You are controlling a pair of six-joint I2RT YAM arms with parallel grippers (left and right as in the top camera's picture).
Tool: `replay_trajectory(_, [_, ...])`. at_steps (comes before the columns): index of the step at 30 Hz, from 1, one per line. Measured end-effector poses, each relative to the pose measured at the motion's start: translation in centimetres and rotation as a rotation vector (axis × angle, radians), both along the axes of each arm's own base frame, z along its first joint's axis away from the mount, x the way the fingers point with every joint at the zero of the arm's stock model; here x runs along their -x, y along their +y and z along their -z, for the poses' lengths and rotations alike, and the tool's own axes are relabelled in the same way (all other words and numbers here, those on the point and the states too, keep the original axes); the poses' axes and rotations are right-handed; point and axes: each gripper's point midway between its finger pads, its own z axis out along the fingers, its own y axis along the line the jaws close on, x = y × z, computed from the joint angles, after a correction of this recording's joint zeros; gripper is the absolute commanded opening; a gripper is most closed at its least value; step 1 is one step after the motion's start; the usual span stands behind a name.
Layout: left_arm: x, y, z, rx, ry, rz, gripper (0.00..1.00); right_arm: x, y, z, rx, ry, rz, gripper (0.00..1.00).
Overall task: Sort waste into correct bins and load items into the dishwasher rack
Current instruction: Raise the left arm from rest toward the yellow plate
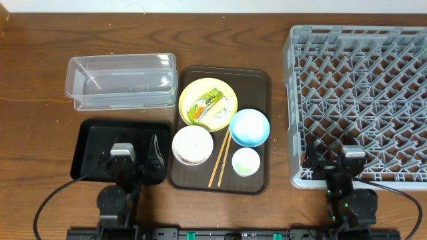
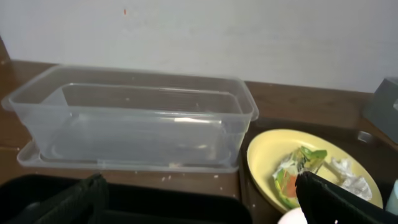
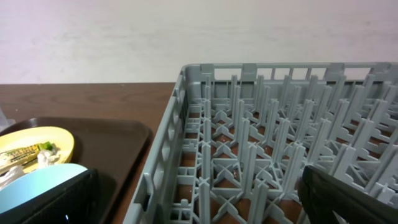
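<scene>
Left gripper (image 1: 130, 152): jaws spread wide, nothing between them, hanging over the near part of the black tray (image 1: 90, 133). Right gripper (image 1: 340, 152): jaws likewise wide and empty, over the near left corner of the dishwasher rack (image 1: 360, 100).

Step, as I judge it: nothing sorted or loaded yet; both arms are poised for a first pick.
- All the goods sit on the brown serving tray (image 1: 257, 87) between the arms: yellow plate (image 1: 200, 87) at the back carrying the snack wrapper (image 1: 205, 105), light blue bowl (image 1: 249, 127) just right of it, white bowl (image 1: 193, 145) near left, white cup (image 1: 245, 161) near right, chopsticks (image 1: 219, 159) lying between bowl and cup.
- Clear tub (image 1: 121, 81) stands behind the black tray; both look empty.

Next move, likely: the left arm reaches right and forward to the plate and pinches the wrapper, a thin, light thing needing a low, narrow grasp. The plate can't go to the rack until its waste is off.

Views compared:
- Left wrist picks out white scraps (image 2: 348, 183) beside the wrapper on the plate, plus specks by the tub's base; overhead blurs these.
- Right wrist shows the rack's upright pegs (image 3: 249, 155) in side profile.
- Only overhead shows cup and chopsticks.
- Rice: I cannot make it out for certain in any view.
</scene>
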Motion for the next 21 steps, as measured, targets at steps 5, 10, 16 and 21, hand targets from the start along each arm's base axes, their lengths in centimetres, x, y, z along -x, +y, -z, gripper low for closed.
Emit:
replay_trajectory(5, [0.1,0.0,0.9,0.014,0.109,-0.003,0.99,0.3,-1.1,-0.2,0.013,0.059,0.060,0.99])
replay_trajectory(10, [0.0,0.0,-1.4,0.026,0.203,-0.006,0.99,0.4,-1.9,-2.9,0.026,0.104,0.106,0.99])
replay_trajectory(16, [-1.2,-0.8,-3.5,0.042,0.381,0.028,0.98,-0.2,-2.1,-4.2,0.058,0.276,0.119,0.99])
replay_trajectory(21, [-1.9,-2.1,-3.6,0.073,0.584,0.093,0.99,-0.6,-1.9,-4.0,0.088,0.462,0.113,0.99])
